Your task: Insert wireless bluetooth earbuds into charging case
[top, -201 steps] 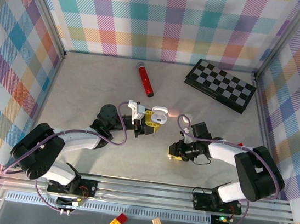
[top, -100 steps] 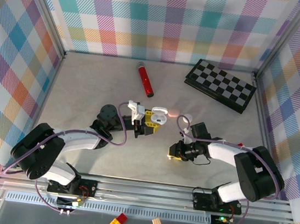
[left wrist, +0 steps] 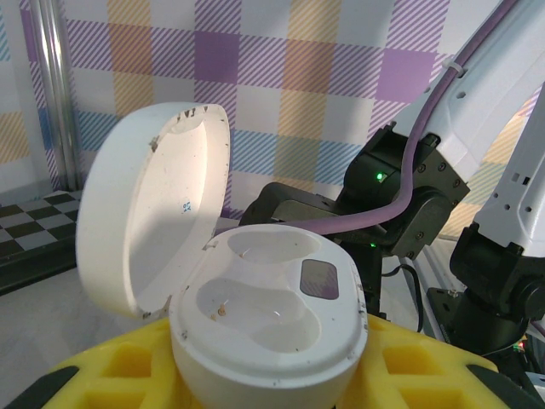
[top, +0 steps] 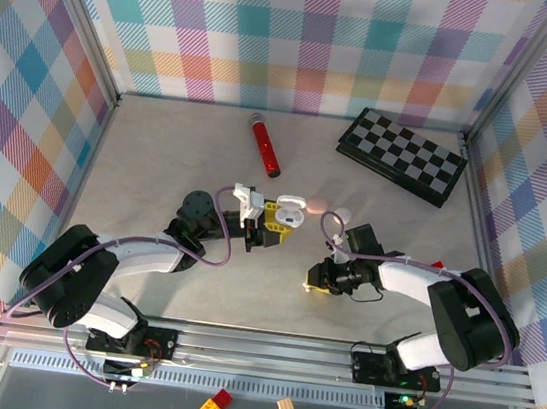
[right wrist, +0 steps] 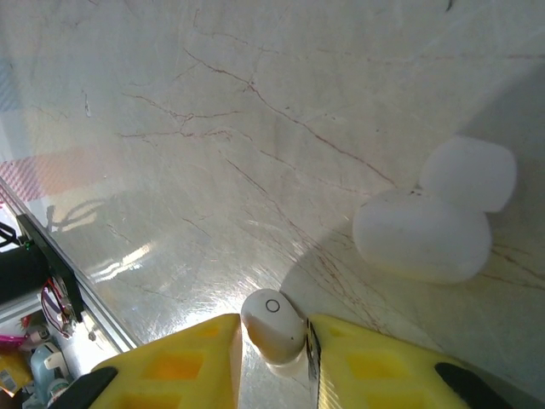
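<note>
Right wrist view: my right gripper is pinching a small white earbud between its yellow fingers, low over the marbled table. Two larger rounded white shapes, blurred, show on the table, apart from the earbud I am holding. My left gripper is clamping the white charging case, its lid standing open and its two sockets facing up.

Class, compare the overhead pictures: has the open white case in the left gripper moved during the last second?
No. The case has kept the same position relative to the red tube throughout.
</note>
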